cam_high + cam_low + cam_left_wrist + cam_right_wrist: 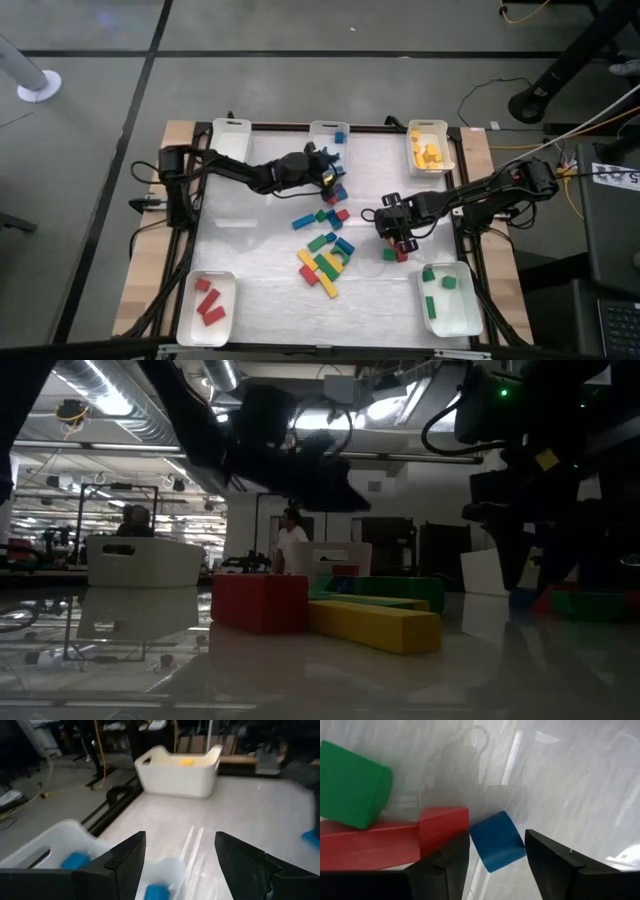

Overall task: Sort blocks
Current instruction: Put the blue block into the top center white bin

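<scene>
Tabletop blue block lies between right jaws.

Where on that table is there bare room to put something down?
The white tabletop is bare between the corner tray of red blocks and the central pile of mixed coloured blocks. It is crowded from that pile up to the left fingers and across to the right fingers.

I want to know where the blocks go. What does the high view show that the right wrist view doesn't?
Only the high view shows all five white trays, like the yellow-block tray, the loose pile, and the left gripper. Only the right wrist view shows a blue block close up between the right gripper's open jaws. Both show the red block and green block there.
</scene>
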You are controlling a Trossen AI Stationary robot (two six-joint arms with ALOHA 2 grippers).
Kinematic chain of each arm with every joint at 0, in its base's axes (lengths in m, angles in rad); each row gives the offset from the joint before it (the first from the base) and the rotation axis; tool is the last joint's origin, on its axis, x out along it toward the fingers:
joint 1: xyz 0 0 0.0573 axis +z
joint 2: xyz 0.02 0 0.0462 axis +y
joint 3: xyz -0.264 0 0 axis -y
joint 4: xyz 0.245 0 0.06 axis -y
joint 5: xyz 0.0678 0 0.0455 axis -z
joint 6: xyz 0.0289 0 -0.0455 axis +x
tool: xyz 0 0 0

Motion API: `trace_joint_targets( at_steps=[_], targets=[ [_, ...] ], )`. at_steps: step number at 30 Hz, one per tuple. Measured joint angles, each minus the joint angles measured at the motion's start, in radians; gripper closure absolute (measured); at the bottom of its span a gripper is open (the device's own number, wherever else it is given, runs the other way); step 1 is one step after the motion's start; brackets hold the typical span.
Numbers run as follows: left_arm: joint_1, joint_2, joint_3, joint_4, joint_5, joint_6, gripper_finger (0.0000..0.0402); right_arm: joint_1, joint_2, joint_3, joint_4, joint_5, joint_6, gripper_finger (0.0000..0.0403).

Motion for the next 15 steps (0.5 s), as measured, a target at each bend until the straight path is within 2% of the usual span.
trace_joint_targets(
  at_steps=[7, 12, 15],
  targets=[
    [-0.082, -0.113, 0.000, -0.067, 0.000, -0.001, 0.0176, 0.000, 0.035, 0.000, 0.004, 0.000, 0.000, 0.0210],
    [-0.145, -0.193, 0.001, -0.194, 0.000, -0.007, 0.0176, 0.000, 0.082, 0.005, 0.004, 0.000, 0.000, 0.0211],
    [-0.185, -0.235, 0.000, -0.297, 0.000, -0.021, 0.0176, 0.000, 0.087, 0.005, 0.003, 0.000, 0.001, 0.0224]
  ],
)
